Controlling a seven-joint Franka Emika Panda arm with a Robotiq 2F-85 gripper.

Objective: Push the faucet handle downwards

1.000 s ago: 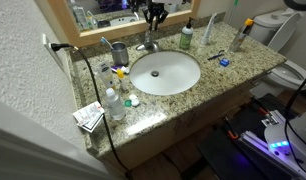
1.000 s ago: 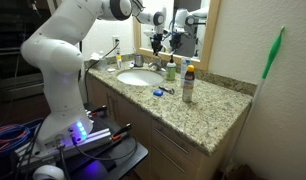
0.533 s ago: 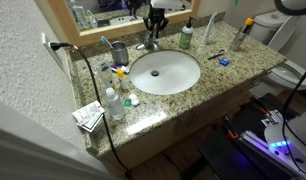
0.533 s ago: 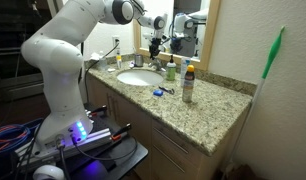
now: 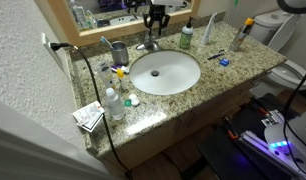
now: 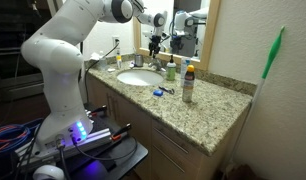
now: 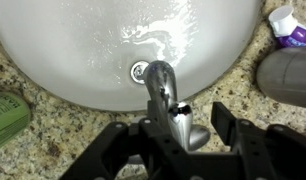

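Between the half-open, empty jaws sits the faucet handle (image 7: 191,135), at 6 o'clock of the white basin (image 7: 53,55); they have barely shifted above it this past second, so the downward push looks not yet delivered.

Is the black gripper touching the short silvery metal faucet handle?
Cannot tell. In the wrist view the faucet handle sits between the gripper fingers, but no contact or gap shows plainly.

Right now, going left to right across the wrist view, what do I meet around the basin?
green bottle → chrome faucet → grey cup
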